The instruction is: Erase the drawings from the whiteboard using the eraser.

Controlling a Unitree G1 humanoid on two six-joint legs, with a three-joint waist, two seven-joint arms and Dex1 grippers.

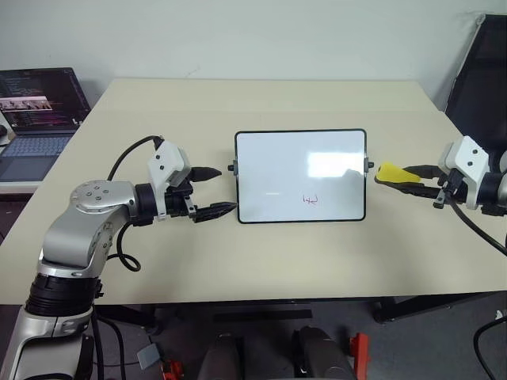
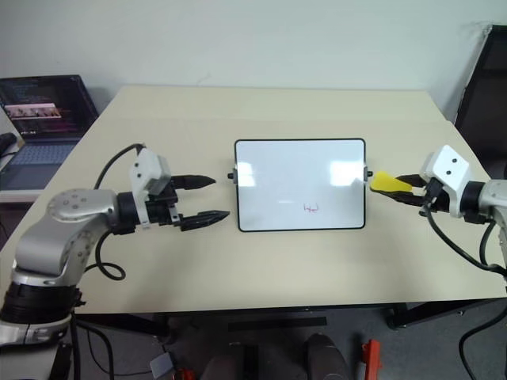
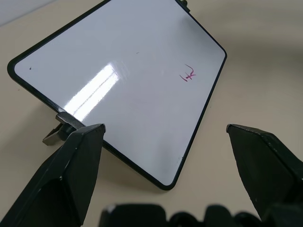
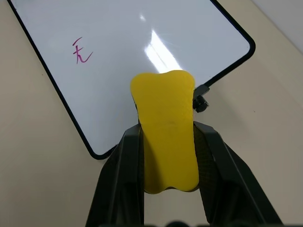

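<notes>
1. A laptop (image 1: pixel 40 119) sat open at the far left, on a separate surface beside the table (image 1: pixel 261 261), its lit screen facing the robot
2. No container appeared on the table; the whiteboard alone stood on the tabletop
3. The left gripper (image 1: pixel 212 191) hovered just beside the whiteboard's left edge, its two black fingers spread wide and grasping nothing, pointing toward the board
4. In the left wrist view those fingers (image 3: pixel 66 175) stood well apart, with the board's near corner between them
5. The whiteboard (image 1: pixel 301 176) stood propped up near the middle of the table, its long axis running left to right, with small black knobs at both side edges
6. Of the drawings, one red-purple scribble (image 1: pixel 310 199) showed on the board, low and slightly right of centre; the other white surface looked clean apart from glare
7. The eraser (image 1: pixel 392 172) was off the board, just beside its right edge near the right knob, raised off the table
8. The eraser's long axis ran along the fingers, its free end pointing left toward the board
9. The right gripper (image 1: pixel 412 177) was clenched on the eraser, one finger (image 4: pixel 125 175) pressed on each side of the yellow block (image 4: pixel 166 132), and in the right wrist view the block's tip overlapped the board
</notes>
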